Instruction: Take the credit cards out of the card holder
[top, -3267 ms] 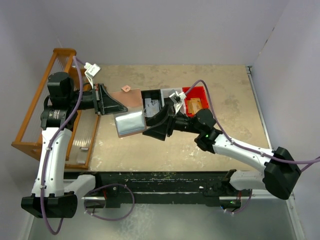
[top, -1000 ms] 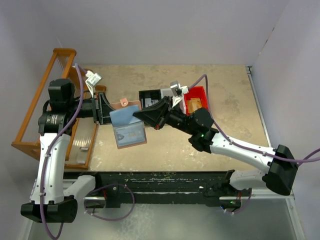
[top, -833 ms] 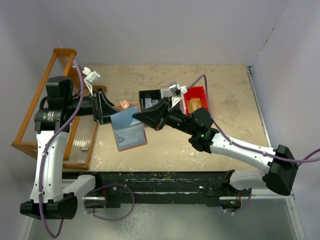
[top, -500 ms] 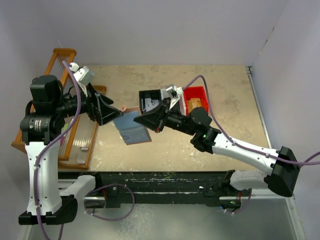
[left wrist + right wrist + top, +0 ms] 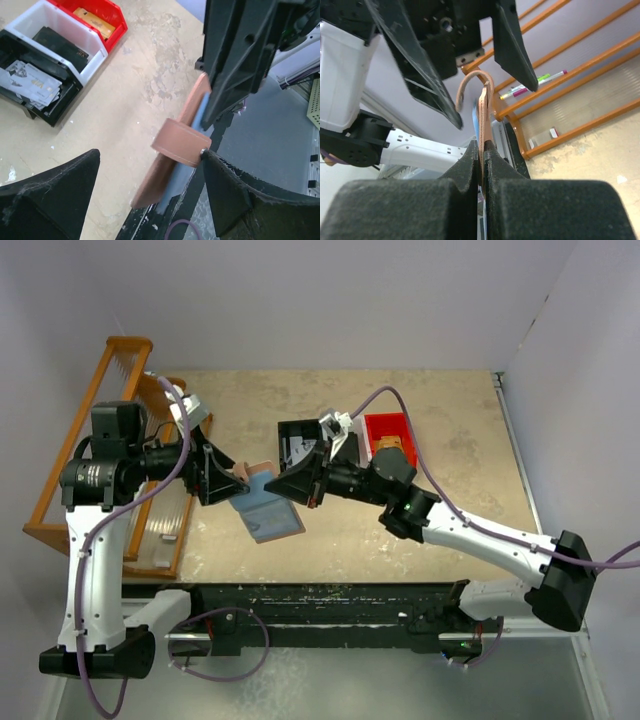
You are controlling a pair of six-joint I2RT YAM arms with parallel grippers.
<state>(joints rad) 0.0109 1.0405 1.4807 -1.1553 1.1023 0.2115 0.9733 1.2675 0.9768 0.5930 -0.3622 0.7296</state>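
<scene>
right fingers (image 5: 420,205): clamped on the card holder (image 5: 485,120) edge
left fingers (image 5: 50,200): spread apart, holding nothing
feel: light, floppy leather, probably sags, so I'd pinch near the fold

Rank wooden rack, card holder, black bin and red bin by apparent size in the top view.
Wooden rack.
Card holder, held up nearer the camera.
Black bin and red bin look alike, both partly hidden.

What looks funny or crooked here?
The card holder isn't lying flat. It looks lifted off the table and hangs tilted in the air, pinched by one edge in the shut right gripper. Its strap curls out loose inside the open left gripper. Nothing looks spilled or broken.
</scene>
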